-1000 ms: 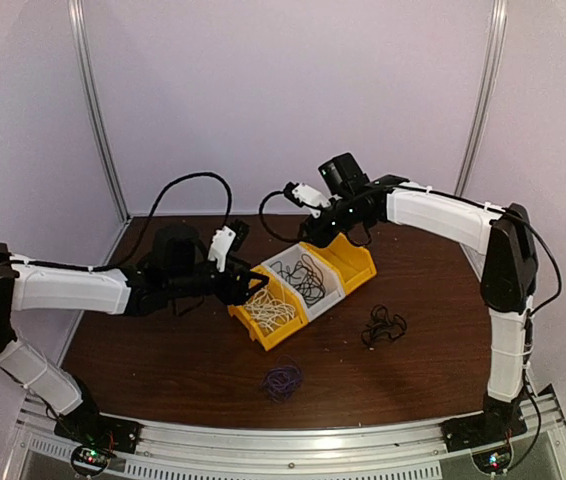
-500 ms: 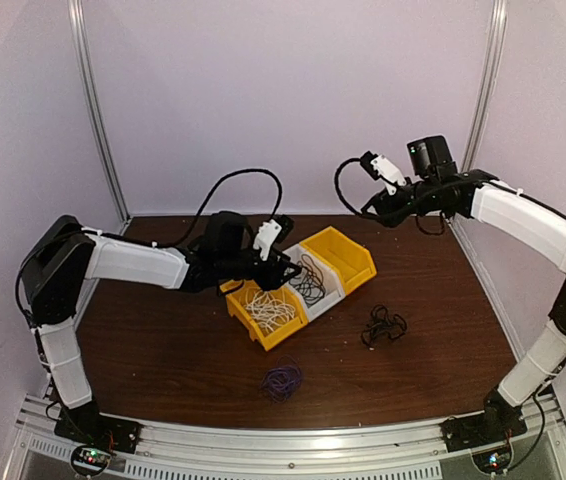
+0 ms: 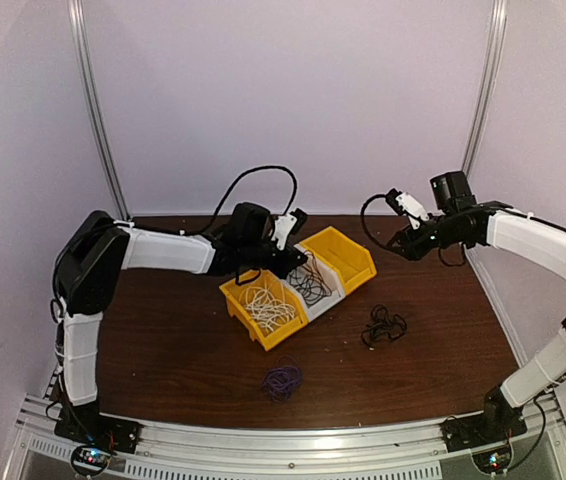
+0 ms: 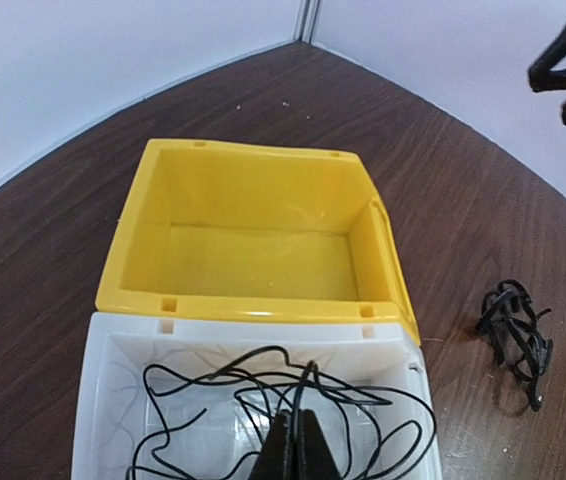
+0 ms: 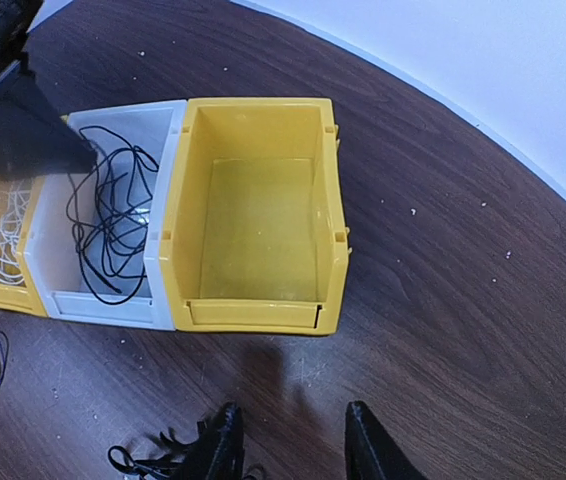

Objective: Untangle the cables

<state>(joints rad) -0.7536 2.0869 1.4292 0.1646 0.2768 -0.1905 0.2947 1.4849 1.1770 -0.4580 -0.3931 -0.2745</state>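
Observation:
A thin black cable (image 4: pixel 213 400) lies loose in the clear white bin (image 4: pixel 98 370). My left gripper (image 4: pixel 300 418) reaches into that bin, shut on a raised loop of this cable. In the top view the left gripper (image 3: pixel 298 263) sits over the middle bin. A white cable (image 3: pixel 266 305) fills the near yellow bin. A black tangle (image 3: pixel 384 325) and a purple cable (image 3: pixel 283 380) lie on the table. My right gripper (image 5: pixel 293 440) hangs open above bare table, its left finger just right of the black tangle (image 5: pixel 148 462).
Three bins stand in a diagonal row: yellow (image 3: pixel 235 300), clear white (image 3: pixel 325 300), and an empty yellow one (image 3: pixel 358 262) at the far end. The brown table ends at a flat back wall (image 3: pixel 293 120). The left arm's thick black cable (image 3: pixel 253 180) arches above the bins.
My left gripper has moved right, from the white-cable bin to the middle bin, and shut on the black cable. The right arm has swung away from above the bins to the right.

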